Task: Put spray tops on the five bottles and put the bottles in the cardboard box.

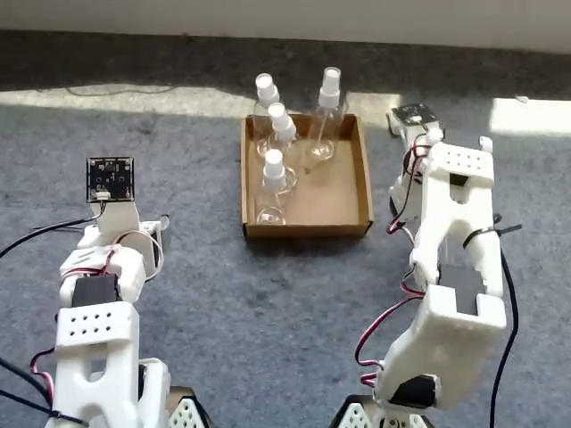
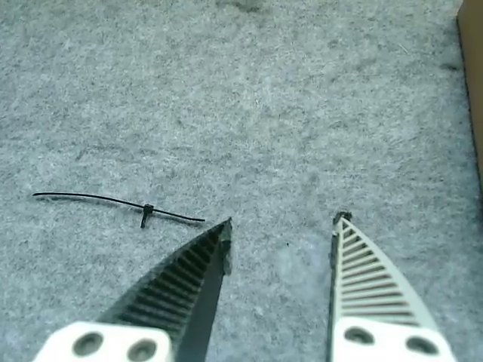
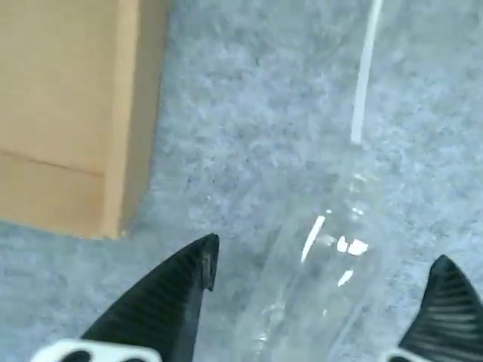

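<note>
Four topped bottles (image 1: 281,125) stand in the cardboard box (image 1: 303,230); the fifth bottle (image 3: 339,226) lies between the right gripper's (image 3: 326,253) wide fingers; left gripper (image 2: 284,221) part open, empty.

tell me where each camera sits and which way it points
High view: fixed above, looking down on grey carpet, the cardboard box, left arm and right arm.
Left wrist view: on the left arm, facing carpet and a cable tie; open left hand shows.
Right wrist view: on the right arm, facing a clear bottle inside the open right hand.
Shared: the box is in all three.
</note>
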`<state>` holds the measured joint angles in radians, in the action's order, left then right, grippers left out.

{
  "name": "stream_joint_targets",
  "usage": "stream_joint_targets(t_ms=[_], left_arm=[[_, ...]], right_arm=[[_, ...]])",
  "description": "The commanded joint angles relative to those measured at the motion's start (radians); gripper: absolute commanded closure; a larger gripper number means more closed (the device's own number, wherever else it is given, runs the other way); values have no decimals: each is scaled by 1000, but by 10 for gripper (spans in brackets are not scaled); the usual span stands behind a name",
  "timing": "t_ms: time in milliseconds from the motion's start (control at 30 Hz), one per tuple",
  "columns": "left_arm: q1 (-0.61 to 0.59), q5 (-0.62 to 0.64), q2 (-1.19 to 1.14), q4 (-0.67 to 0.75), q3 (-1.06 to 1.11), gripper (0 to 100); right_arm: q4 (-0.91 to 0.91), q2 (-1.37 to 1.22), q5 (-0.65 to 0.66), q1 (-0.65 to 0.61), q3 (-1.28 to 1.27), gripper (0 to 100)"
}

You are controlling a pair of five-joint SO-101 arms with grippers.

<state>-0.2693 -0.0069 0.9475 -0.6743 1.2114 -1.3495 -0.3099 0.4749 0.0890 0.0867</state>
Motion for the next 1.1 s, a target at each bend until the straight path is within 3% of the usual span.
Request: stream_joint_targets(t_ms=[0,233,367,500,1067], left_arm=[[16,-6,13,17,-7,800],[19,-6,13,17,-4,800],[19,-6,13,17,-4,800],[19,-6,13,17,-4,800],[21,-6,12,17,-2,800]], right_arm=[[84,8,-89,-30,67,631],[214,7,-184,-61,214,631],[367,5,-192,-59,228,631],[394,-79,-192,-61,259,631],[398,-839,-193,-64,1155,631]])
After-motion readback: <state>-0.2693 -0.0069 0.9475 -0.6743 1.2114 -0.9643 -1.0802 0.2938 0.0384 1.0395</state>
